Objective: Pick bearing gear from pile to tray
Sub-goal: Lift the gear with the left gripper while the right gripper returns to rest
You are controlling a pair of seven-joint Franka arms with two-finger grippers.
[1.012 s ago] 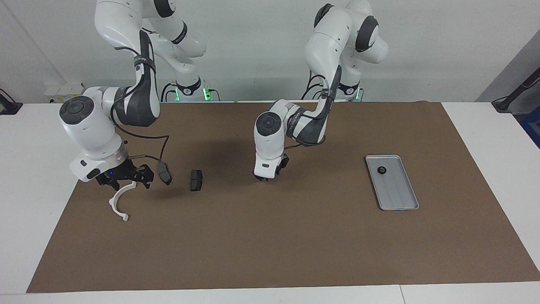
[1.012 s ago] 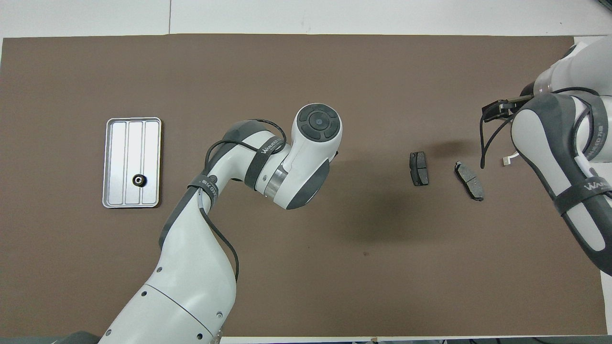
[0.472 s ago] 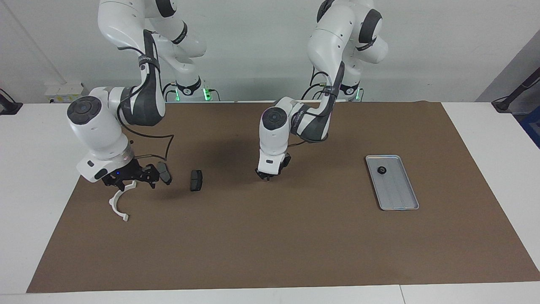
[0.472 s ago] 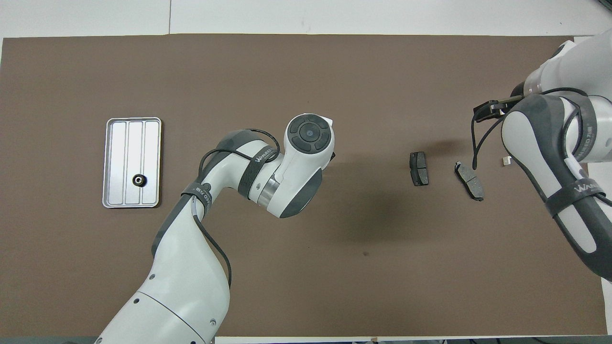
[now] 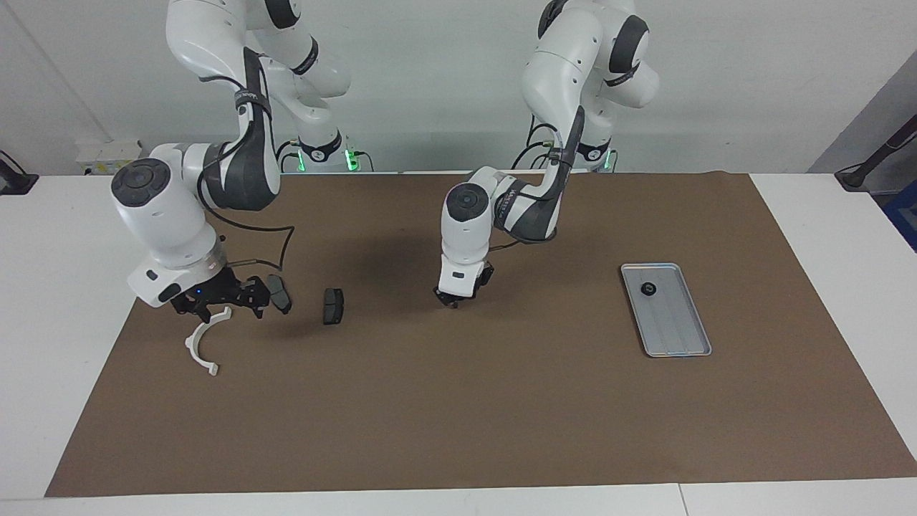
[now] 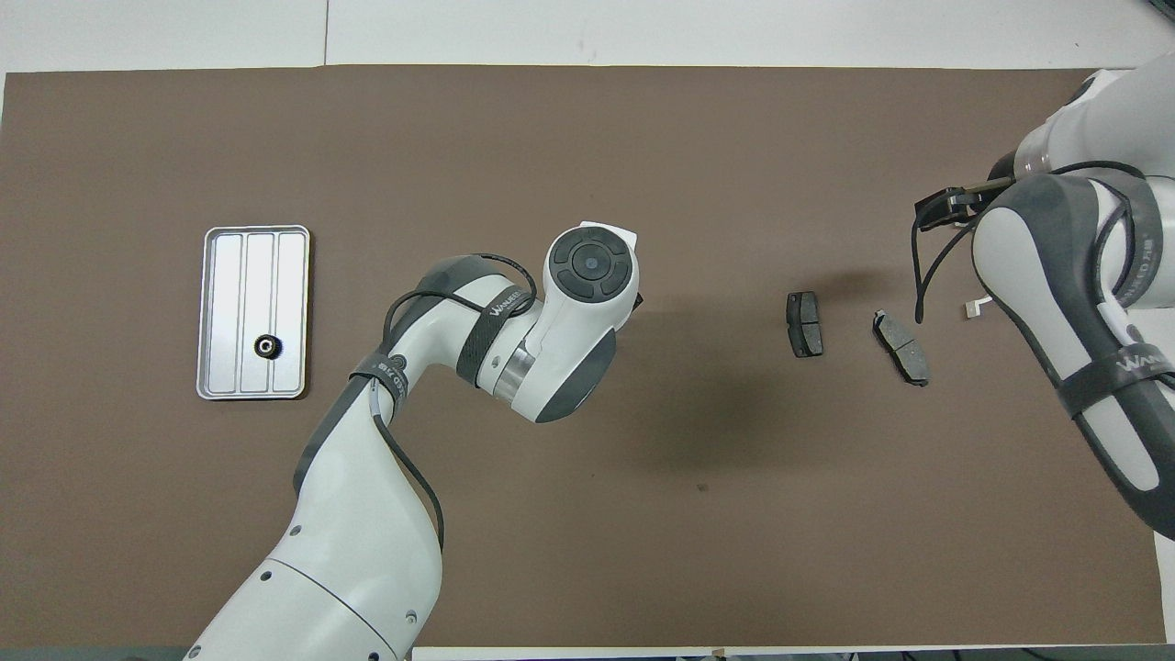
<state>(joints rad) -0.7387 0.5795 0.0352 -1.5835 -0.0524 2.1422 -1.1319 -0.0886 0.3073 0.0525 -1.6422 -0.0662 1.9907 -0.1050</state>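
Nearest the robots, two dark grey pad-shaped plates [image 5: 333,306] flat on the brown mat [image 5: 458,401]. Over the mat's middle, left gripper [image 5: 450,302] low, fingers cannot tell. Over white half-ring bracket [image 5: 200,350], right gripper [image 5: 215,304] spread wide. Small black round gear [image 5: 648,289] in shallow silver-grey metal tray [image 5: 680,344], toward left arm's end.

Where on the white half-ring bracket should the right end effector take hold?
Grip the middle of the arc of the white half-ring bracket, coming straight down. It lies flat on the mat, and its thin curved band probably fits between the fingers. The right end effector hangs over its nearer end.
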